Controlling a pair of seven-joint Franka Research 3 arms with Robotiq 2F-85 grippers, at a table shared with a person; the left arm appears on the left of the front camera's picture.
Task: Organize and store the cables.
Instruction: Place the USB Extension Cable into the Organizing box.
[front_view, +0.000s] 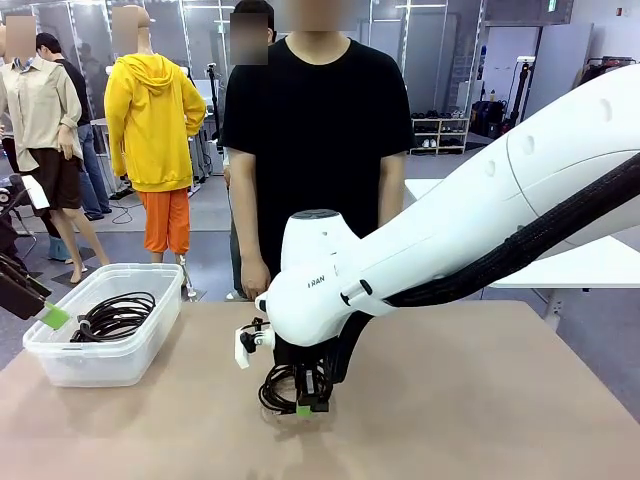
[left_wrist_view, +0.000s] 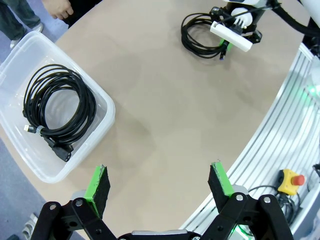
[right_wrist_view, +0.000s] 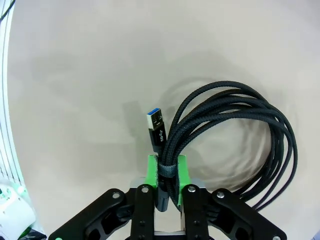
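Coil of braided black cable (right_wrist_view: 235, 135) hangs just above tabletop (front_view: 480, 400), light, floppy, loops apt to spill. We see right gripper (right_wrist_view: 166, 172) with jaws pinched on banded neck under USB plug (right_wrist_view: 155, 122), best hold since band keeps loops together. Left gripper (left_wrist_view: 160, 182) jaws spread, empty. Second coiled cable (left_wrist_view: 57, 107) sits in clear bin (left_wrist_view: 102, 127).

Bin (front_view: 105, 345) at table's (front_view: 480, 400) left side, one coiled cable (left_wrist_view: 57, 110) inside it. Second coiled cable (right_wrist_view: 235, 135) held just above tabletop near centre, right of bin, well apart from it. Right gripper (right_wrist_view: 166, 182) directly over that coil, pads either side of its bound section. Left gripper (left_wrist_view: 160, 182) above table's left part, beside bin. Person (front_view: 310, 140) behind far edge.
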